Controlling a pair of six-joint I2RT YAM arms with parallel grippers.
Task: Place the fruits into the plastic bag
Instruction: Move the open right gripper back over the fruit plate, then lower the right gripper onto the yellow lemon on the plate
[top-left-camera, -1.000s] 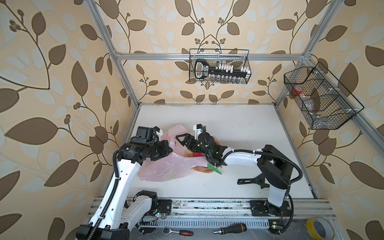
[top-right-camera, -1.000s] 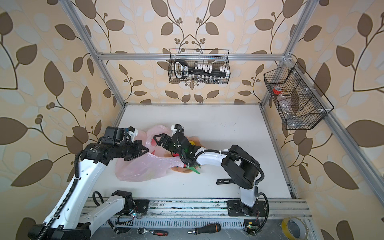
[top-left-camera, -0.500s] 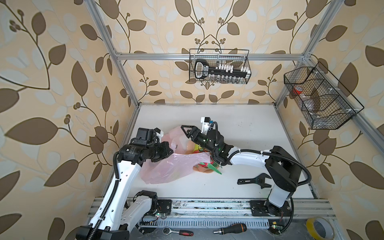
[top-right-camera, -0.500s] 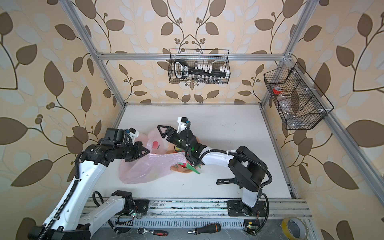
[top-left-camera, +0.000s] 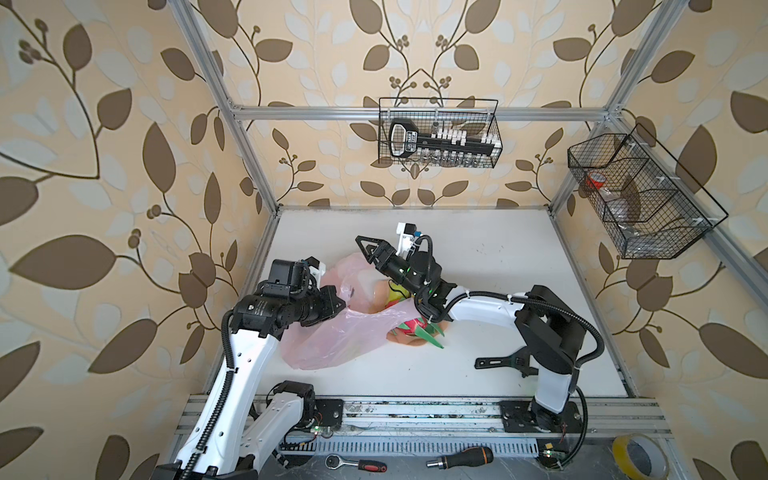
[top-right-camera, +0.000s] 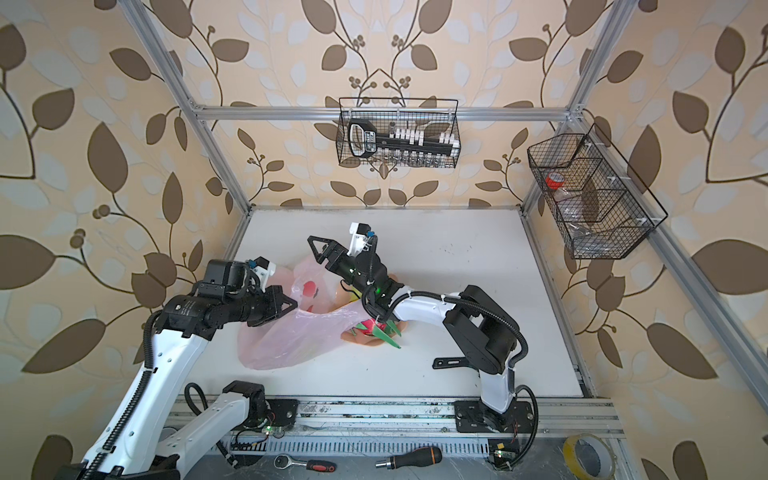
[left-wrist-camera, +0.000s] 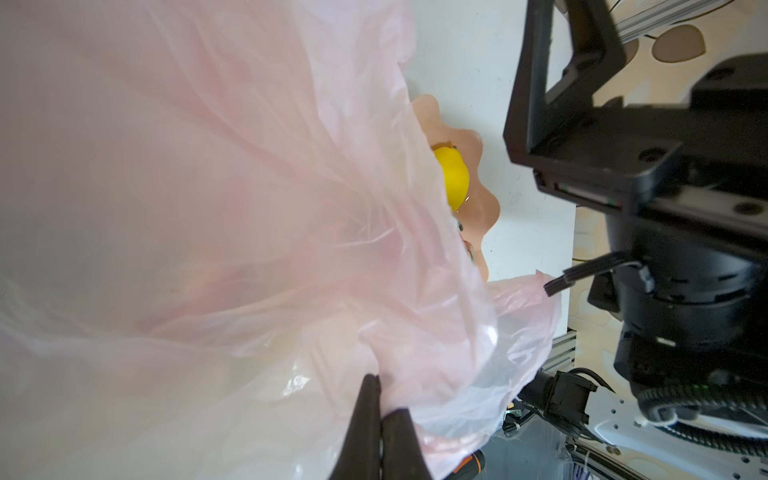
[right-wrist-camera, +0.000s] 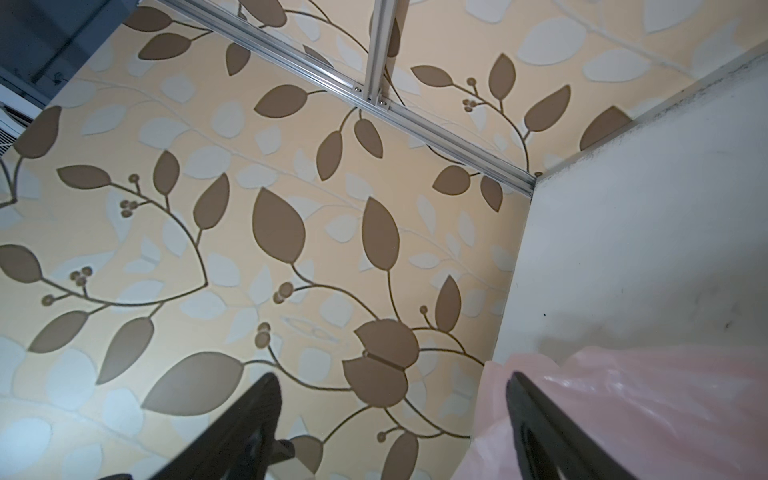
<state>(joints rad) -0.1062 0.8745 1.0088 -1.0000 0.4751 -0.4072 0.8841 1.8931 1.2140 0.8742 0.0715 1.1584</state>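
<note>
The plastic bag (top-left-camera: 332, 345) lies on the left half of the tabletop (top-left-camera: 519, 257). Its long axis slants from the near-left end up toward the bowl (left-wrist-camera: 484, 208), and its right edge is draped over the bowl's left side. The mouth end is lifted and faces up and toward the back wall.

The left gripper (left-wrist-camera: 380, 399) has its jaws clenched on a fold of the bag's rim and holds that edge up off the tabletop. The right gripper (right-wrist-camera: 390, 376) hangs above the bag's mouth, aimed at the far-left corner. Its jaws are spread wide with nothing between them, though one finger sits just beside the pink film in the wrist view.

Inside the bag, a red blob shows near the mouth that looks like a strawberry (top-right-camera: 309, 287). In the bowl there's the yellow fruit (left-wrist-camera: 453, 178) and the dragon fruit (top-left-camera: 413, 328), its green scales poking toward the near right. The arm and bag cover most of the dragon fruit, so I can't tell its axis.
</note>
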